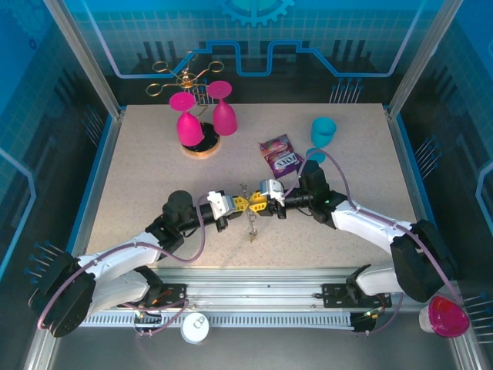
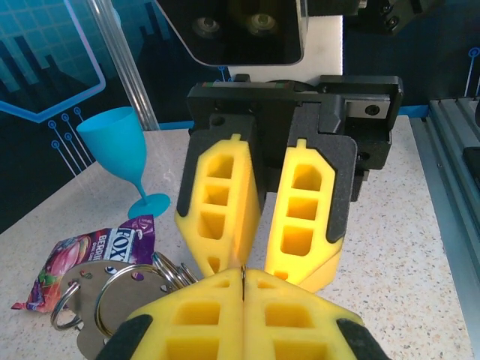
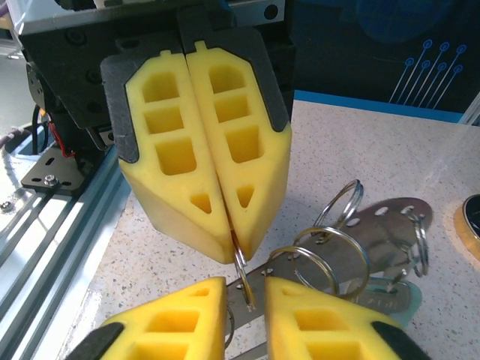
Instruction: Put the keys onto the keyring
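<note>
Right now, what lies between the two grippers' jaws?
A thin metal ring bridges the small gap between them; the right wrist view shows it most clearly.

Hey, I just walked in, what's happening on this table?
Two robot arms meet tip to tip over the middle of the table. The left gripper is shut on a thin ring of the keyring. The right gripper straddles the same ring, jaws slightly apart. What look like keys dangle below the grippers.
</note>
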Tool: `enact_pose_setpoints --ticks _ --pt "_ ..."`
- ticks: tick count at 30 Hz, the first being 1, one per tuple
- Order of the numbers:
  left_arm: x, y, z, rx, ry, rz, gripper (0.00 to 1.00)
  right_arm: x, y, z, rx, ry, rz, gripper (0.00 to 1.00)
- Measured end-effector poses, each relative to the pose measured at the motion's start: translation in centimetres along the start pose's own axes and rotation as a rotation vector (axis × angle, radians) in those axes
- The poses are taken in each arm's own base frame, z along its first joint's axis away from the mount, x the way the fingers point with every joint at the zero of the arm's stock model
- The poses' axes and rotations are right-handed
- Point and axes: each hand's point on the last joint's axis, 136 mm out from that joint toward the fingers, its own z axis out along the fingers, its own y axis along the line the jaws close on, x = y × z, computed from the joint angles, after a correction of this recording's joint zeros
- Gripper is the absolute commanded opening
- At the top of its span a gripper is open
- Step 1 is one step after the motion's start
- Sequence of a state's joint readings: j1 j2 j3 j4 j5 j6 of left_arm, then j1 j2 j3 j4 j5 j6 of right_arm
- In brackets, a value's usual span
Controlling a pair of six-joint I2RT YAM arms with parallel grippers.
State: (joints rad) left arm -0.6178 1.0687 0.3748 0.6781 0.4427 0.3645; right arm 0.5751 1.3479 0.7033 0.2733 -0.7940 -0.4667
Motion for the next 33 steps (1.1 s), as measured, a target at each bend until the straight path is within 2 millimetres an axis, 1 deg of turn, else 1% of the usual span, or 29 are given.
enact_pose_setpoints --ticks 2,3,8,11,14,17,19,26,30,33 --pt "-0.1 0.0 0.0 0.000 -0.002 0.001 0.00 -0.1 0.0 0.0 0.001 -0.004 -0.005 0.04" --pt "-0.1 0.0 0.0 -0.001 -0.005 0.002 0.00 -0.1 -0.1 0.0 0.003 -0.004 -0.001 0.00" --pt "-0.1 0.1 0.0 -0.004 -0.006 0.003 0.00 -0.3 -0.2 0.0 0.004 -0.005 0.005 0.00" --pt "0.0 0.2 -0.1 -0.006 0.008 -0.001 0.22 -0.2 -0.1 0.0 -0.005 0.015 0.013 0.00" --pt "0.4 0.4 -0.2 -0.013 0.049 -0.007 0.29 -0.5 0.0 -0.1 -0.015 0.046 0.006 0.00" --pt "0.7 0.4 -0.3 -0.010 0.092 -0.002 0.29 -1.0 -0.1 -0.3 -0.015 0.086 -0.017 0.00" --pt "0.8 0.5 -0.4 -0.008 0.118 0.002 0.27 -1.1 0.0 -0.3 -0.018 0.120 -0.036 0.00" --pt "1.3 0.3 -0.5 0.015 0.187 0.015 0.14 -1.1 0.5 -0.1 -0.020 0.245 -0.098 0.00" --pt "1.3 0.2 -0.6 0.031 0.208 0.019 0.15 -1.1 0.6 0.1 -0.022 0.311 -0.127 0.00" --pt "1.5 0.1 -0.6 0.036 0.221 0.019 0.17 -1.0 0.6 0.3 -0.030 0.361 -0.137 0.00"
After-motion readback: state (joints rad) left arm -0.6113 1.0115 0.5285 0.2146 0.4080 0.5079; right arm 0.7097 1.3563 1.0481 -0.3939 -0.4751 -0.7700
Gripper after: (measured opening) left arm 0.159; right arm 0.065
